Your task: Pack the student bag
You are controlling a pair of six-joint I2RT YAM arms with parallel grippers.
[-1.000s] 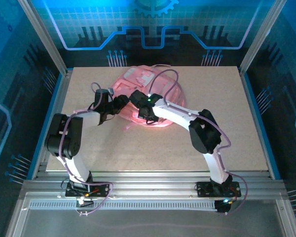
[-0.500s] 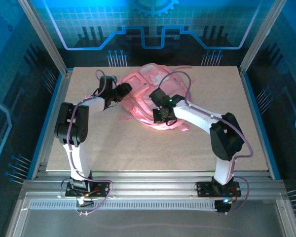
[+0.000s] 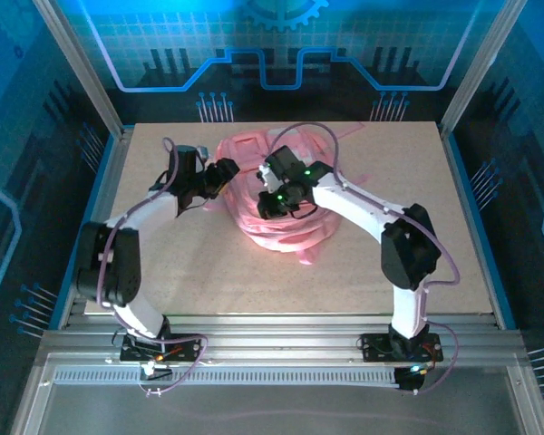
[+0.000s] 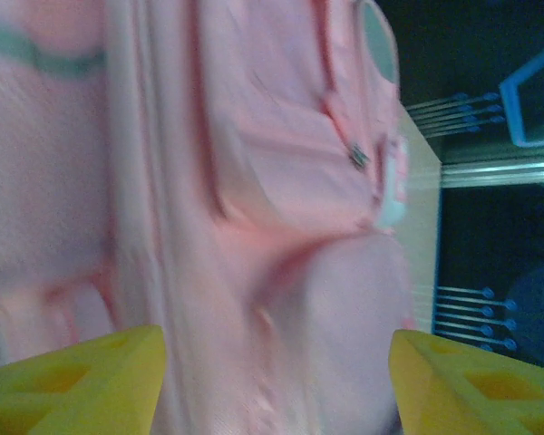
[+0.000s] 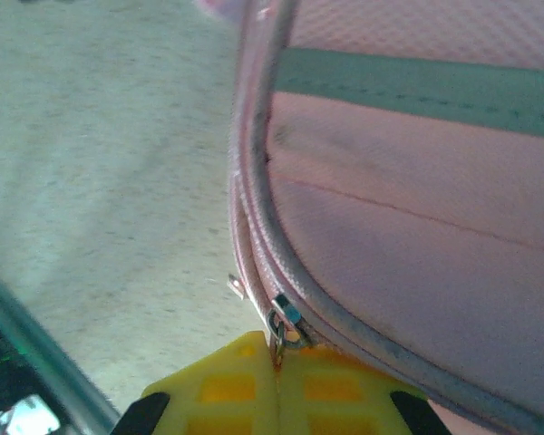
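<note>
The student bag (image 3: 286, 227) is slumped on the counter (image 3: 208, 263) up toward 12 o'clock, right jaws clenched on its zipper pull (image 5: 283, 319), left jaws released at the bag's 9 o'clock side with pink fabric between them, not gripped. I'd say drag that pull straight along the track, and get the left jaws pinching fabric first so the whole bag doesn't slide along.

student bag (image 3: 281, 234) | pink soft fabric, crumpled | lying on table (image 3: 417, 236), centre-far | straps loose
</note>
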